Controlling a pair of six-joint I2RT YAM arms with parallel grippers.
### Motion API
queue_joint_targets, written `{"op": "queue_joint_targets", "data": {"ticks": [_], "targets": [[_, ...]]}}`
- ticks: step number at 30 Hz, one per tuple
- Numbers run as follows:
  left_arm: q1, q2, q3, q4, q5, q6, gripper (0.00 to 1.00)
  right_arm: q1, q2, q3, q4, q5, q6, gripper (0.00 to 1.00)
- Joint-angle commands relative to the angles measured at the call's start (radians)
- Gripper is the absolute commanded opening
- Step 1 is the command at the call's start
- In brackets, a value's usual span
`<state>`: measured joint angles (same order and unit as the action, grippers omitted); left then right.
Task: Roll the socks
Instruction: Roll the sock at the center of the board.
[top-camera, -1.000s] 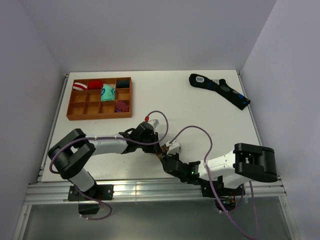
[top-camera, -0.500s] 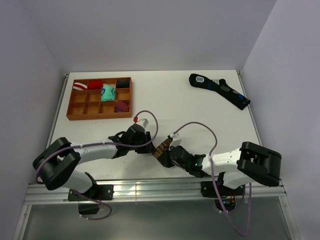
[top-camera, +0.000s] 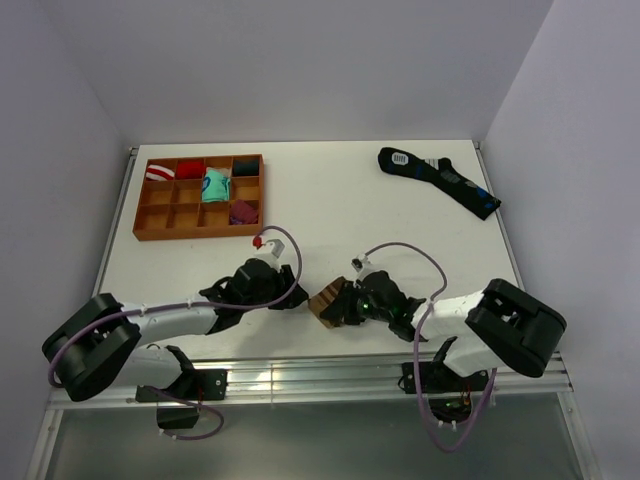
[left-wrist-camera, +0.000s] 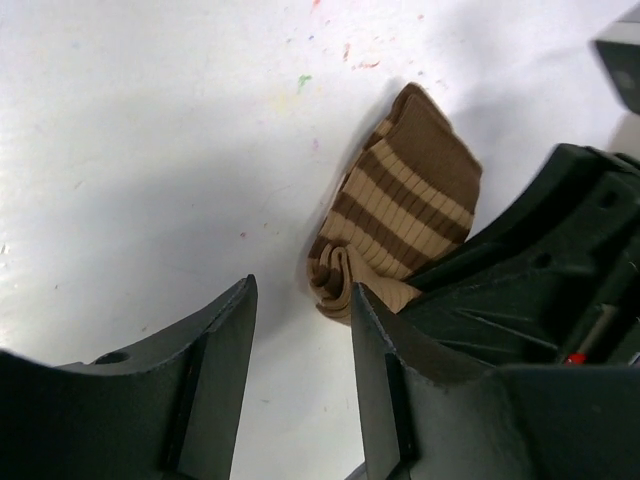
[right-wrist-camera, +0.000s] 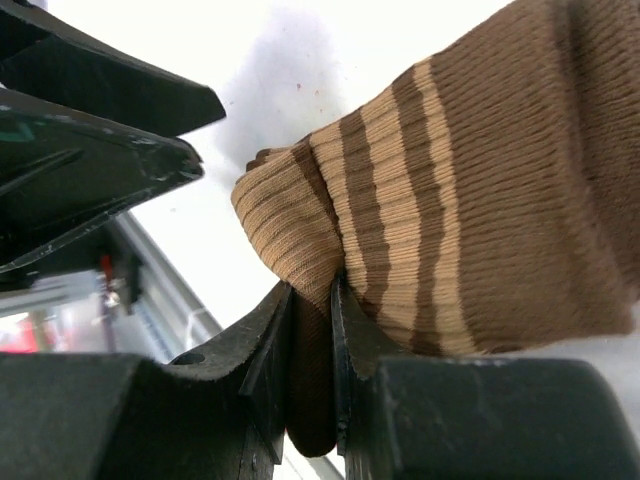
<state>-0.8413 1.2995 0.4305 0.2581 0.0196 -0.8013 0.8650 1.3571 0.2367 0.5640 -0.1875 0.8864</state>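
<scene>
The socks (top-camera: 325, 300) are a brown, cream-striped roll lying on the white table near its front edge. In the right wrist view my right gripper (right-wrist-camera: 312, 295) is shut on a fold of the socks (right-wrist-camera: 450, 190). From above, that right gripper (top-camera: 342, 305) sits against the roll's right side. My left gripper (left-wrist-camera: 303, 300) stands open just short of the socks (left-wrist-camera: 405, 210), with bare table between its fingers and nothing held. In the top view the left gripper (top-camera: 296, 296) is a little to the left of the roll.
A wooden compartment tray (top-camera: 147, 216) stands at the back left with red (top-camera: 190, 168), teal (top-camera: 215, 186) and purple (top-camera: 243, 211) bundles. A black-navy sock (top-camera: 440, 180) lies at the back right. The metal rail (top-camera: 300, 378) runs along the near edge.
My left gripper has opened and drawn back to the left, off the socks. The right gripper has kept its grip and stayed almost in place.
</scene>
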Motion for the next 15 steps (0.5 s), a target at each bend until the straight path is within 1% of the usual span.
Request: {"op": "queue_joint_targets", "data": {"ticks": [1, 5, 6, 7, 10, 11, 15], "targets": [[-0.007, -0.025, -0.022, 0.162, -0.015, 0.043, 0.49, -0.049, 0.031, -0.045, 0.034, -0.156, 0.054, 0.12], [-0.025, 0.006, -0.032, 0.239, -0.015, 0.071, 0.49, -0.129, 0.1, -0.085, 0.151, -0.292, 0.106, 0.13], [-0.034, 0.023, -0.041, 0.262, -0.015, 0.077, 0.49, -0.145, 0.12, -0.089, 0.209, -0.352, 0.13, 0.13], [-0.038, 0.032, -0.044, 0.297, -0.015, 0.089, 0.5, -0.177, 0.141, -0.103, 0.239, -0.377, 0.144, 0.13], [-0.056, 0.066, -0.052, 0.348, -0.015, 0.123, 0.51, -0.221, 0.246, -0.131, 0.39, -0.472, 0.203, 0.13], [-0.061, 0.082, -0.049, 0.36, -0.015, 0.131, 0.51, -0.245, 0.296, -0.138, 0.471, -0.489, 0.218, 0.13], [-0.073, 0.129, -0.047, 0.38, -0.038, 0.148, 0.5, -0.287, 0.416, -0.16, 0.606, -0.533, 0.279, 0.13]]}}
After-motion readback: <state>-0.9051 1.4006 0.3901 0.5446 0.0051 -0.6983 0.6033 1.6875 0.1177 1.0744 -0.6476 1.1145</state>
